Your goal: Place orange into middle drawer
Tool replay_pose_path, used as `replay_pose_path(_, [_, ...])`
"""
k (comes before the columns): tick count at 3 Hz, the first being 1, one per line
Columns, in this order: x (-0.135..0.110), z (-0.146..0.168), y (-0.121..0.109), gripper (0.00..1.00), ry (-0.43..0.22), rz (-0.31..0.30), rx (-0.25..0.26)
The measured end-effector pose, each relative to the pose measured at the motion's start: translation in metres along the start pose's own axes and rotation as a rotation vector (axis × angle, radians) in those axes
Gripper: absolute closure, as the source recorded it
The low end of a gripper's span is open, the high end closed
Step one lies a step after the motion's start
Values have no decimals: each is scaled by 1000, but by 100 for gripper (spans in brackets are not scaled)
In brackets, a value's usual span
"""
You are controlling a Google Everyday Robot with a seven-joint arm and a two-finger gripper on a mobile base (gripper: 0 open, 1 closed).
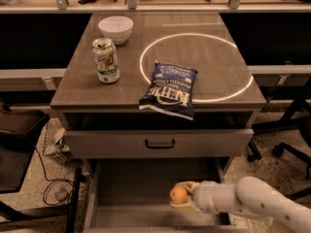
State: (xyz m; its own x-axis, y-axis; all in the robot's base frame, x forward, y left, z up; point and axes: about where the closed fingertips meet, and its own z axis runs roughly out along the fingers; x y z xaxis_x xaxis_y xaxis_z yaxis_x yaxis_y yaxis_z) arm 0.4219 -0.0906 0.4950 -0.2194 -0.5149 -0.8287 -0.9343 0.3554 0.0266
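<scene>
Gripping orange (178, 194), hand (181, 197) clamped on it, low over middle drawer (131, 188) floor, rt side

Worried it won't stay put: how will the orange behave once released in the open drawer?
The orange, in the gripper over the middle drawer, is round and smooth, likely to roll on that flat floor. Probably firm, not fragile.

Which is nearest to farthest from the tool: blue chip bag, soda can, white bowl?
Tool, over the open grey drawer, holds the round orange fruit.
1. Blue foil chip bag, front centre.
2. Green-white metal soda can, left.
3. White ceramic bowl, back left.
</scene>
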Motion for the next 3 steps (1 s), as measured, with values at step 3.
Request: replay_pose_path(3, [17, 160, -2, 100, 38, 6, -100])
